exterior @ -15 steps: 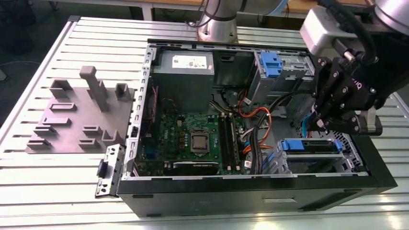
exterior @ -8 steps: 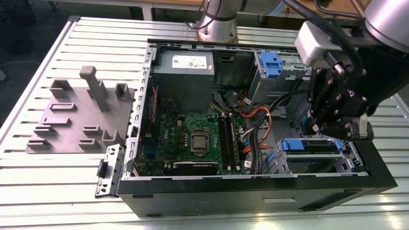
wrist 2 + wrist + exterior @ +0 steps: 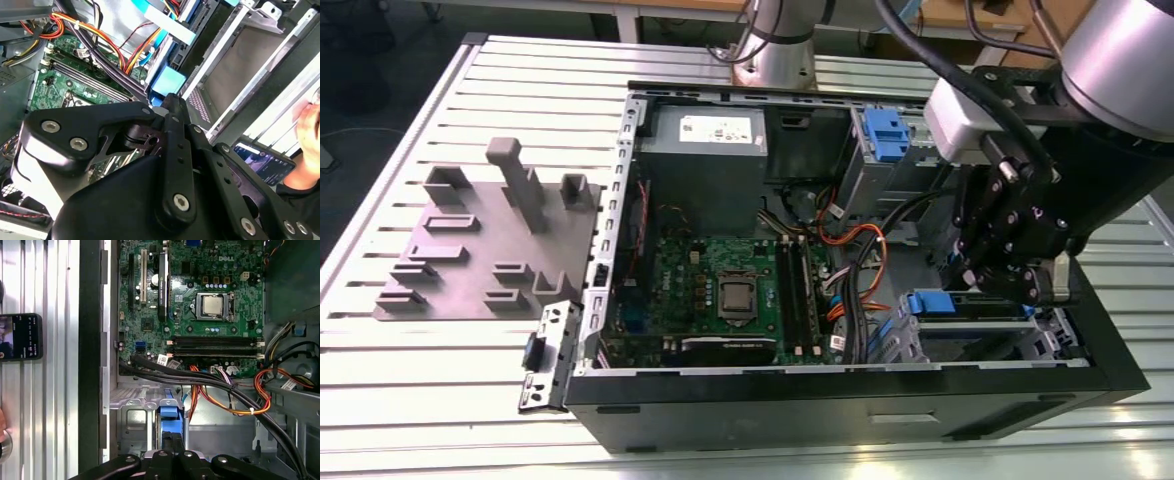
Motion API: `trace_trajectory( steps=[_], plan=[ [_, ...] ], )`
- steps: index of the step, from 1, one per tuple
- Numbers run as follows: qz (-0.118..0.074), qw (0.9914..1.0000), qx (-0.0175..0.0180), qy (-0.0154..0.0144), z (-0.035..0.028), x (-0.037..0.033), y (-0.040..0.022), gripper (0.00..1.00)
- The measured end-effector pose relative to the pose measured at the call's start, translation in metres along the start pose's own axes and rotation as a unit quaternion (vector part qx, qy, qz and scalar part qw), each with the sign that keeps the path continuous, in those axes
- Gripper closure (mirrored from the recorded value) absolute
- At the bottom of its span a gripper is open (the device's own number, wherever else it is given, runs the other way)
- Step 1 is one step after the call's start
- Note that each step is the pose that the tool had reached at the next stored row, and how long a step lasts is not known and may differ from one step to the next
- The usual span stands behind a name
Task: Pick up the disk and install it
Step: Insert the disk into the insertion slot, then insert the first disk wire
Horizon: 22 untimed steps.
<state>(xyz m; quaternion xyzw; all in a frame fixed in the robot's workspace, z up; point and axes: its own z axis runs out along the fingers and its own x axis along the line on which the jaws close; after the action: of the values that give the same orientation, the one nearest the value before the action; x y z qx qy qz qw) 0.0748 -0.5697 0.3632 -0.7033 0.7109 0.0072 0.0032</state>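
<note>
The disk sits in the drive cage (image 3: 987, 340) at the front corner of the open computer case (image 3: 854, 400), on the exterior view's right. Its blue carrier end (image 3: 929, 301) faces the motherboard, and the silver body is mostly hidden by the cage and my arm. In both wrist views the blue carrier (image 3: 167, 416) (image 3: 168, 82) lies just beyond my fingertips. My gripper (image 3: 983, 285) (image 3: 173, 441) (image 3: 172, 107) is shut with nothing between its fingers, its tip at or touching the carrier.
Orange and black cables (image 3: 225, 400) run between the cage and the green motherboard (image 3: 720, 290). A second blue carrier (image 3: 886, 135) sits in the far bay. A grey fixture plate (image 3: 480, 240) lies left of the case. A phone (image 3: 20, 336) and a person's hand (image 3: 307, 125) are beside the case.
</note>
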Motion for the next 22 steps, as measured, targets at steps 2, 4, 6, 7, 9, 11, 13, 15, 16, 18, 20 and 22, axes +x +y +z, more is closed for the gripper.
trace_trajectory(
  steps=[2, 4, 6, 7, 9, 11, 13, 15, 16, 18, 20, 22],
  plan=[
    [0.000, 1.00000, 0.0000, 0.0001, 0.0000, 0.0000, 0.0000, 0.89],
    [0.000, 1.00000, 0.0000, 0.0000, 0.0001, 0.0000, 0.0000, 0.89],
    [0.000, 1.00000, 0.0000, 0.0000, 0.0002, 0.0000, 0.0000, 0.89],
    [0.000, 1.00000, 0.0000, 0.0000, 0.0002, 0.0000, 0.0000, 0.89],
    [0.000, 1.00000, 0.0000, 0.0000, 0.0002, 0.0000, 0.0000, 0.89],
    [0.000, 1.00000, 0.0000, 0.0000, 0.0002, 0.0000, 0.0000, 0.89],
    [0.000, 1.00000, 0.0000, 0.0000, 0.0002, 0.0000, 0.0000, 0.89],
    [0.000, 1.00000, 0.0000, 0.0000, 0.0003, 0.0000, -0.0007, 0.89],
    [0.000, 1.00000, 0.0000, -0.0001, 0.0004, 0.0000, -0.0018, 0.89],
    [0.000, 1.00000, 0.0000, 0.0000, 0.0004, 0.0000, -0.0061, 0.89],
    [0.000, 1.00000, 0.0000, -0.0001, 0.0005, -0.0001, -0.0109, 0.89],
    [0.000, 1.00000, 0.0000, 0.0000, 0.0006, -0.0002, -0.0118, 0.89]
  ],
)
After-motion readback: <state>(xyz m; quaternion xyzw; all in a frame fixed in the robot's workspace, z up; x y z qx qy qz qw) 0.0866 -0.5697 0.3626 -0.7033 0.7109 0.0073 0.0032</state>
